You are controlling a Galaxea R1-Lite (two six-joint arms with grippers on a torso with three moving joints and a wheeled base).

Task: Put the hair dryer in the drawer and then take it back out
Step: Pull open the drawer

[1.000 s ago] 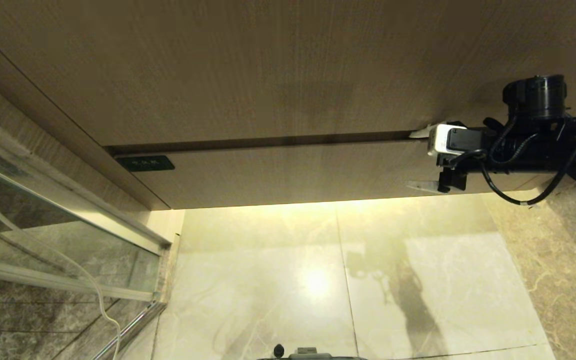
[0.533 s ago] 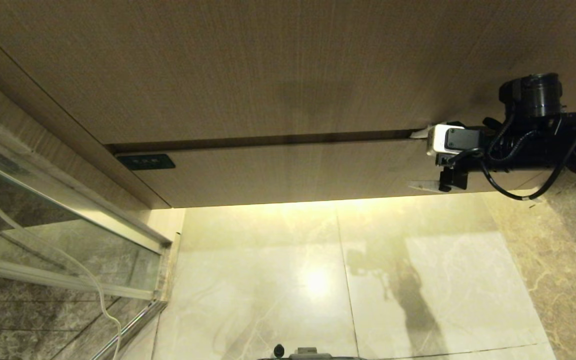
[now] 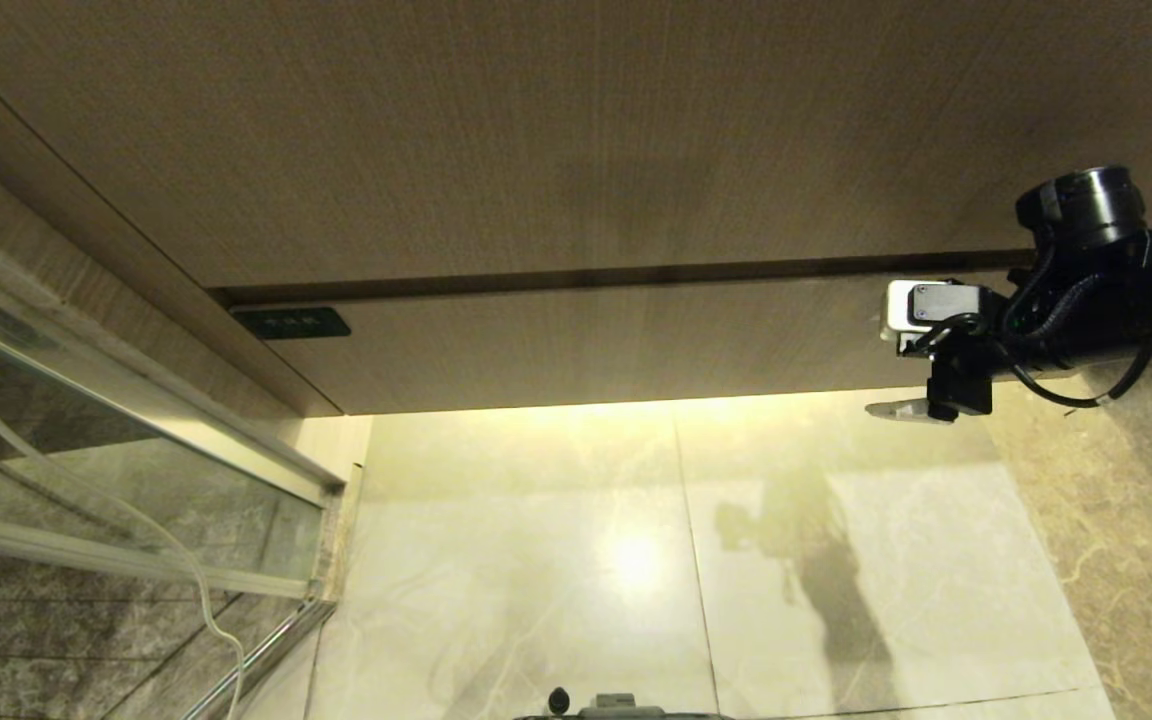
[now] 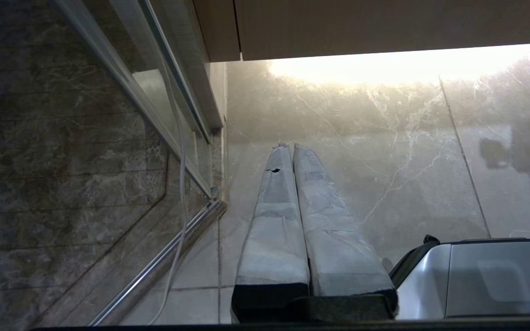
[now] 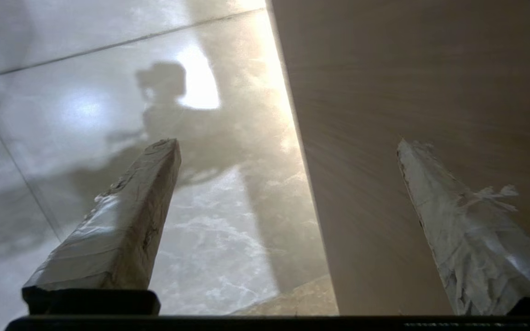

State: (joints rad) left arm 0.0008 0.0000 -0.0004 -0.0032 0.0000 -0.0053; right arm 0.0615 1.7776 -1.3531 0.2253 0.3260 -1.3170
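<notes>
The drawer (image 3: 586,345) is closed, its light wood-grain front flush under the taller panel, with a small dark label (image 3: 291,323) at its left end. My right gripper (image 3: 881,360) is open at the drawer front's right end. One taped finger (image 3: 896,410) hangs just below the front's lower edge; the other is hidden behind the wrist camera. In the right wrist view the drawer front (image 5: 407,92) fills one side, and its lower edge runs between the wide-spread fingers of the right gripper (image 5: 285,145). The hair dryer is out of view. My left gripper (image 4: 291,147) is shut and parked above the floor.
A taller wood-grain panel (image 3: 536,130) rises above the drawer. A glass shower door with a metal rail (image 3: 136,440) stands at the left, a white cord (image 3: 201,600) hanging by it. Glossy marble floor (image 3: 636,560) lies below. My base (image 4: 490,276) shows beside the left gripper.
My right gripper has shifted right and down along the drawer front; its upper finger, earlier at the gap above the drawer, is now hidden. The drawer has stayed closed.
</notes>
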